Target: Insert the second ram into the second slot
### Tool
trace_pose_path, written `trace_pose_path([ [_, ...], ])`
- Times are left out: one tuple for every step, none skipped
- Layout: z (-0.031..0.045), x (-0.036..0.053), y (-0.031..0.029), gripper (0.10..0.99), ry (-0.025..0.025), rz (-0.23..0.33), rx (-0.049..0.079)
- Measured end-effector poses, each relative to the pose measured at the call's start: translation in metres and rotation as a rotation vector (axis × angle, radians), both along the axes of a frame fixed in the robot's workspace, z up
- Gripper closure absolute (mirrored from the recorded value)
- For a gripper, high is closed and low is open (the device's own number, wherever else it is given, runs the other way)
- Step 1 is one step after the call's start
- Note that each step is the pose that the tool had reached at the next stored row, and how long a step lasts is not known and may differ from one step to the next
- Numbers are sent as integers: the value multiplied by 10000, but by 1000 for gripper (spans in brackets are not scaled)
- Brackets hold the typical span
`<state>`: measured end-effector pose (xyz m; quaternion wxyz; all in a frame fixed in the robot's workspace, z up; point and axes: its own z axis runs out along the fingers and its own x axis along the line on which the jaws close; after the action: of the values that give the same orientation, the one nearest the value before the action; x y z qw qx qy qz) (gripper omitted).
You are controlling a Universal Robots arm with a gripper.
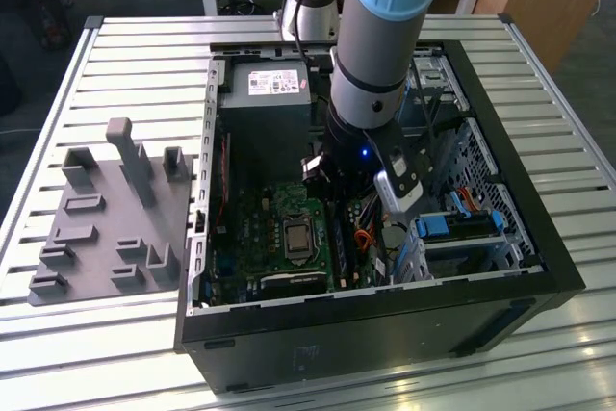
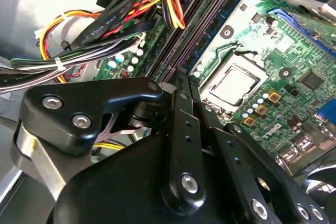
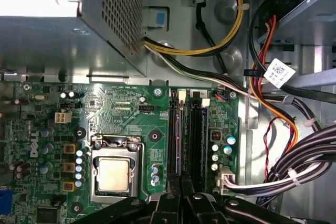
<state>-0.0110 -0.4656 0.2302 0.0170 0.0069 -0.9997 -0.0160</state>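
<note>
My gripper reaches down into the open computer case, over the memory slots beside the processor socket. In both wrist views the fingers are pressed together, and the gripper sits right over the near end of the two long dark slots. A thin blue strip runs along the socket side of the slots. The fingertips hide the spot beneath them, so I cannot tell whether the second ram is between them or seated in a slot.
Bundles of black, yellow and red cables lie close beside the slots. The power supply box stands at the case's far end, and drive bays with blue clips are on the exterior view's right. A grey fixture lies outside the case.
</note>
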Motion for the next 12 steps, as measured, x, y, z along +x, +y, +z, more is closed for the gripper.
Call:
trace_pose_path([
  [-3, 1, 2, 965, 1, 1, 2],
  [-5, 1, 3, 965, 2, 1, 1],
  [-8, 1, 5, 965, 2, 3, 2],
  [-11, 2, 8, 965, 3, 3, 3],
  [-15, 1, 11, 965, 3, 3, 4],
  [-18, 1, 13, 965, 4, 2, 4],
  [-21, 1, 16, 965, 6, 2, 4],
  [-25, 1, 19, 965, 8, 2, 4],
  [-28, 1, 21, 965, 10, 2, 3],
  [-30, 1, 23, 965, 12, 2, 2],
  [-33, 1, 24, 965, 14, 2, 2],
  [-37, 1, 25, 965, 17, 2, 4],
])
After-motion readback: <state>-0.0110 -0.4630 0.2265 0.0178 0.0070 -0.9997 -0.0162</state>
